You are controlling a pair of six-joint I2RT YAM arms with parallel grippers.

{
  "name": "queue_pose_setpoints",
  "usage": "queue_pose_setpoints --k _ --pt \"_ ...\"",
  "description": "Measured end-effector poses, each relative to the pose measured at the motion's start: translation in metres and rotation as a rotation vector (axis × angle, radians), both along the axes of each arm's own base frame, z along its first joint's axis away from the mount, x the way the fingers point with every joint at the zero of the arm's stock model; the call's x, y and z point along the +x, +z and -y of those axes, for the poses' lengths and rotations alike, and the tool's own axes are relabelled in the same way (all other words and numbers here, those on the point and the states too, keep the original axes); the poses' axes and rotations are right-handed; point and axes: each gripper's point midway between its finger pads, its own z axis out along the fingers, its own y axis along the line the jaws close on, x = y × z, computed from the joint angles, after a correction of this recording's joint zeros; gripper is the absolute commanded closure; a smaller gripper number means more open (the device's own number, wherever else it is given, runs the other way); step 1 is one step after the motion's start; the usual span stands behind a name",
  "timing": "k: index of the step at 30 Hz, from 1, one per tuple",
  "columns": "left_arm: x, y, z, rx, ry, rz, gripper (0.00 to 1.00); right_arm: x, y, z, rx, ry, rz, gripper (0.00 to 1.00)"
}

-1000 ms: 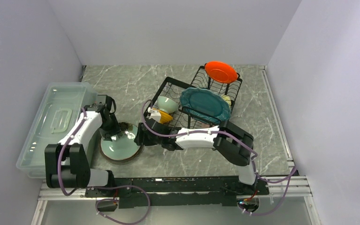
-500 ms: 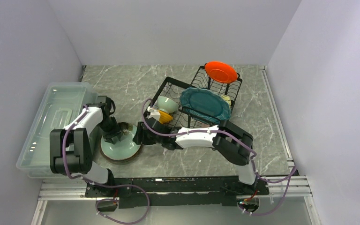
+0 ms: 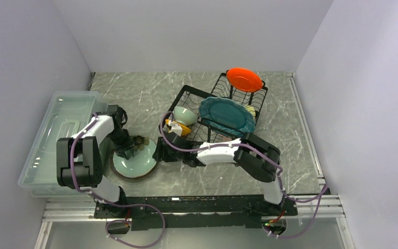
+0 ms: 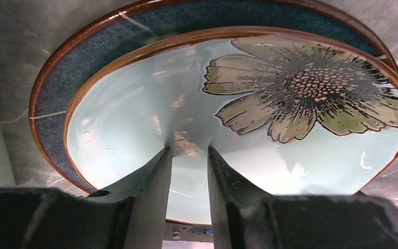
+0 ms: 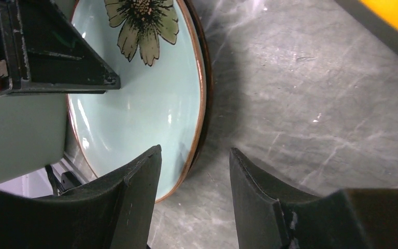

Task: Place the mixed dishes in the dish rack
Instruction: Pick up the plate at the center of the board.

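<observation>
A pale teal plate with a flower print lies on a darker blue plate on the table, left of the dish rack. My left gripper points down onto the pale plate's face, jaws narrowly open with only plate surface between them. My right gripper is open at the stack's right edge, the pale plate's rim showing between its fingers. The rack holds a teal plate, an orange-red plate, a pale green bowl and an orange-yellow bowl.
A clear plastic lidded bin stands along the left wall, close behind my left arm. A pale yellow mug peeks out behind the teal plate in the rack. Grey marble table shows right of the stack.
My left arm has lowered its gripper a little toward the plate, and its jaws have narrowed. My right gripper has edged slightly right.
</observation>
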Motion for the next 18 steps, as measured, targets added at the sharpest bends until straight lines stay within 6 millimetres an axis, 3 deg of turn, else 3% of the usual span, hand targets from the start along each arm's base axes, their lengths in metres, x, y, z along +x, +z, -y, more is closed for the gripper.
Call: queue_pose_setpoints --k 13,18 --pt "0.0 0.0 0.011 -0.011 -0.037 -0.013 0.66 0.005 0.002 0.0 0.035 -0.008 -0.004 0.5" --pt "0.0 0.0 0.021 -0.014 -0.078 -0.016 0.66 0.007 0.004 -0.001 0.047 -0.011 0.0 0.56"
